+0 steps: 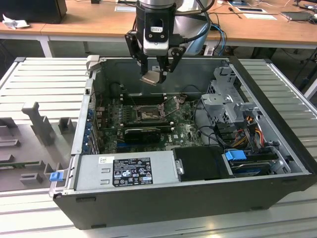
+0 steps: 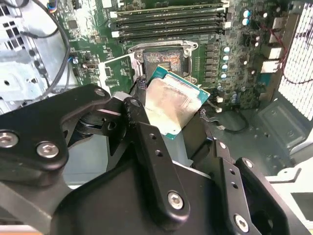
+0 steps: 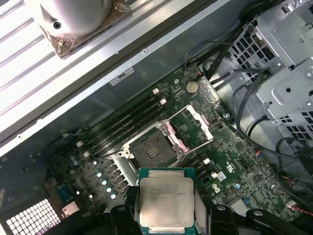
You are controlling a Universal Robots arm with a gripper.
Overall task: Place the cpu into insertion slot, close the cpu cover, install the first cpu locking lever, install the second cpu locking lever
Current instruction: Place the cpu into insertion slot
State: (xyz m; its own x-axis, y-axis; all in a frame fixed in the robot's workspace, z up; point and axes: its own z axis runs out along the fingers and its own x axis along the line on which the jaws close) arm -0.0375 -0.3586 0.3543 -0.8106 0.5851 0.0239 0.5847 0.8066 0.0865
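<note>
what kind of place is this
Probably a robotics lab or test bench for PC assembly: an opened computer case sits on a ribbed metal table, the gripper holds the cpu above the motherboard, and wooden desks stand behind.

An open black metal computer case [image 1: 188, 203] lies on a pale ribbed metal tabletop [image 1: 44, 79]. Inside it, a green motherboard [image 1: 184, 130] carries long black memory slots [image 1: 141, 99] and a round silver coin battery [image 3: 192, 87]. Along the near wall sits a grey power supply box [image 1: 126, 171] with a dark label. Just beside it, on the exterior view's right, is a black rectangular box [image 1: 200, 163] with a bright blue plastic clip [image 1: 236, 155] next to it. A silver perforated drive cage [image 1: 225, 96] stands above orange and yellow cables [image 1: 250, 130]. Grey moulded fixtures [image 1: 39, 126] rest on the tabletop at the exterior view's left — a light wooden desk [image 1: 84, 22] runs behind.
</note>
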